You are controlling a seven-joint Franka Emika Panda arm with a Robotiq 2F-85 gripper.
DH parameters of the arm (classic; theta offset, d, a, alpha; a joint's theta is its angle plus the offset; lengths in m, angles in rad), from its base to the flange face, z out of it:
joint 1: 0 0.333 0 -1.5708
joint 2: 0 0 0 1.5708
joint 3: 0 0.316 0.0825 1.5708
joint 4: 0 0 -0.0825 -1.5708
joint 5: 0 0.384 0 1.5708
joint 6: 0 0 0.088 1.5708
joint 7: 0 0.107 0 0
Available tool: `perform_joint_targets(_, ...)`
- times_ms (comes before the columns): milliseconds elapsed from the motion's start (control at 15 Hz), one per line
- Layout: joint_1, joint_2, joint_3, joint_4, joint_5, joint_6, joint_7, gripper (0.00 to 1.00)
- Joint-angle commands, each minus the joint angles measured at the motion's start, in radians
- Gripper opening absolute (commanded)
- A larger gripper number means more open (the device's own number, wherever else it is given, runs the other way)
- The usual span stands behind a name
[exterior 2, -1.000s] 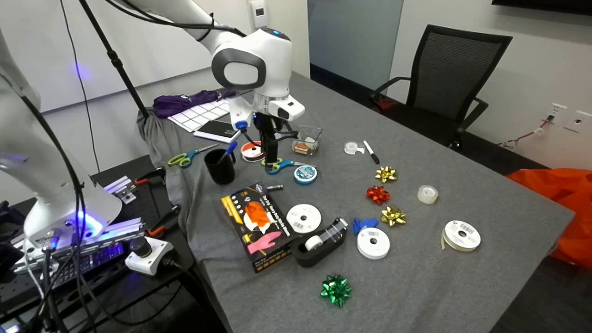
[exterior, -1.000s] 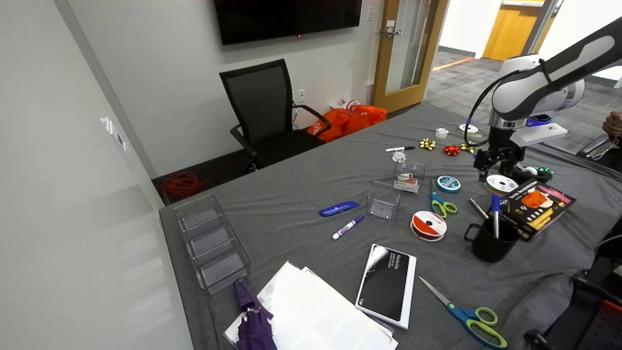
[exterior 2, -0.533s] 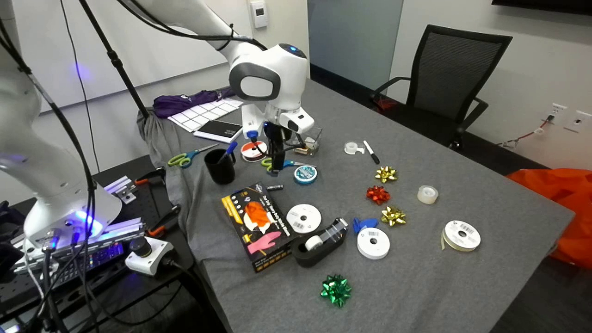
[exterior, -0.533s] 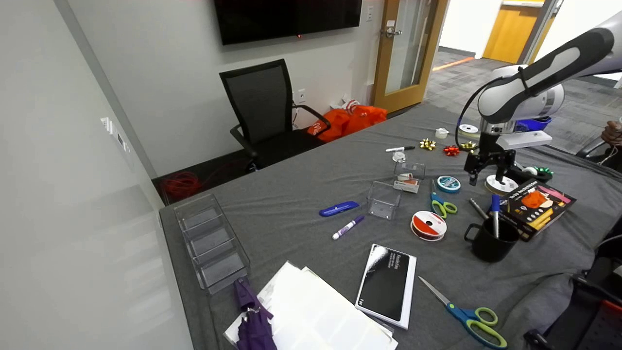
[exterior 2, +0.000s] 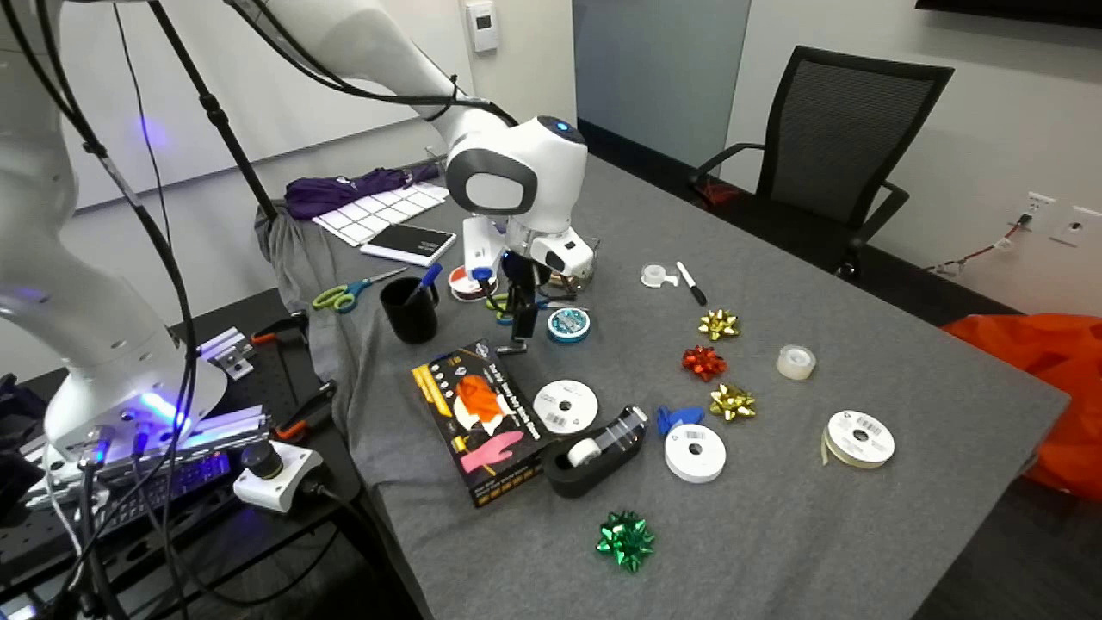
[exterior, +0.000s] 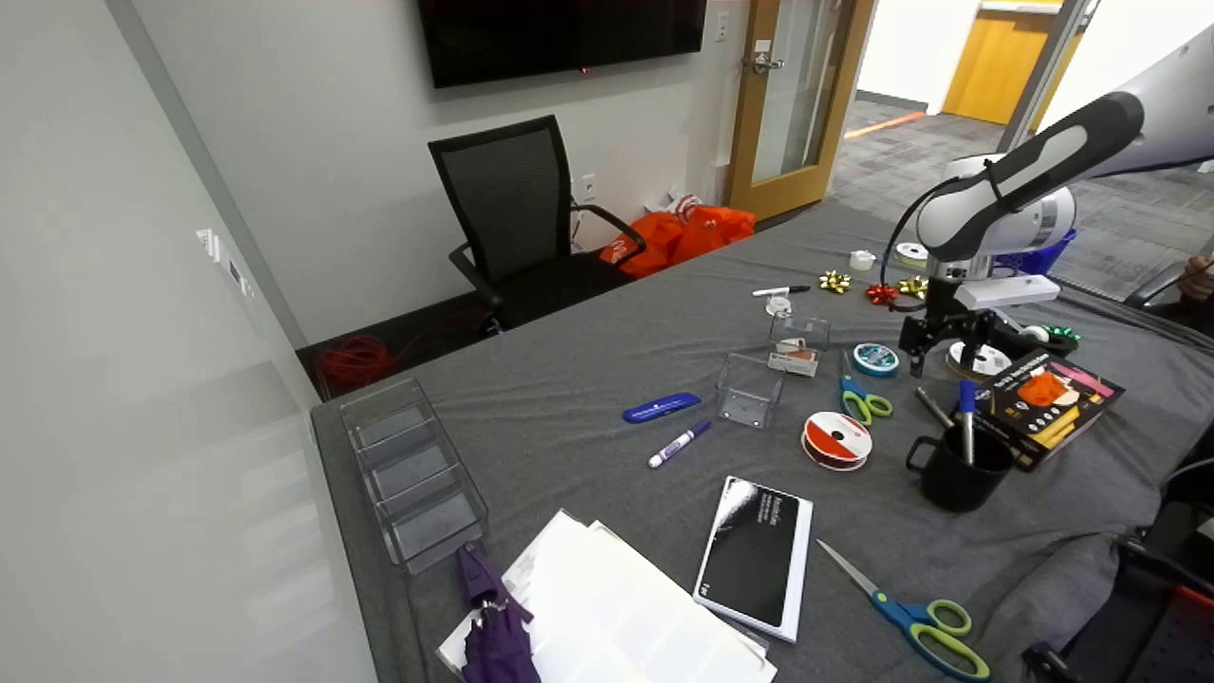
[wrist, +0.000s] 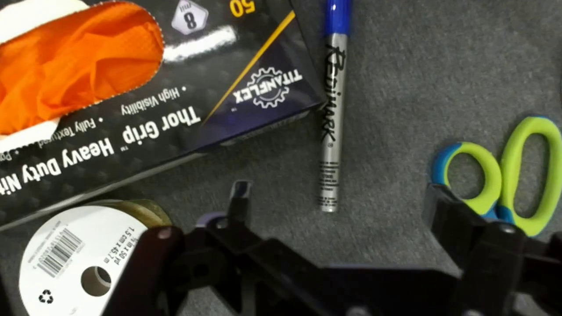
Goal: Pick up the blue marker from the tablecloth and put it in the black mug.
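- Blue-capped Redimark marker (wrist: 334, 123) lies on the dark grey tablecloth (wrist: 404, 87) in your wrist view, silver barrel right by a corner of the Thor Grip glove box (wrist: 268, 48).
- Your gripper (wrist: 340, 191) has its fingers spread wide, and from this angle the marker's bare end shows in the gap between them.
- Same view: white ribbon spool (wrist: 66, 250) partly behind one finger, green-and-blue scissors (wrist: 494, 177) partly behind the other.
- In an exterior view your black mug (exterior: 953, 484) stands upright with another blue-capped marker (exterior: 967, 417) leaning in it, and the Redimark marker is on the tablecloth near it, between the mug and the gripper, whose fingers look apart here too.
- Same view again: purple marker (exterior: 679, 444) and a red-and-white ribbon spool (exterior: 836, 438) lie off on the mug's handle side.
- In an exterior view a black tape dispenser (exterior 2: 594, 475) sits just beside the glove box, which hides part of the Redimark marker; finger gap's hard to tell there.
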Motion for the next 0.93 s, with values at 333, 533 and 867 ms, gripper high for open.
perform_joint_targets(333, -0.027, 0.083, 0.035, 0.044, 0.027, 0.009, 0.035, 1.0)
perform_joint_targets(533, -0.025, 0.102, 0.038, 0.06, 0.035, 0.013, 0.058, 1.0)
perform_joint_targets(867, -0.023, 0.129, 0.037, 0.084, 0.035, 0.017, 0.079, 0.86)
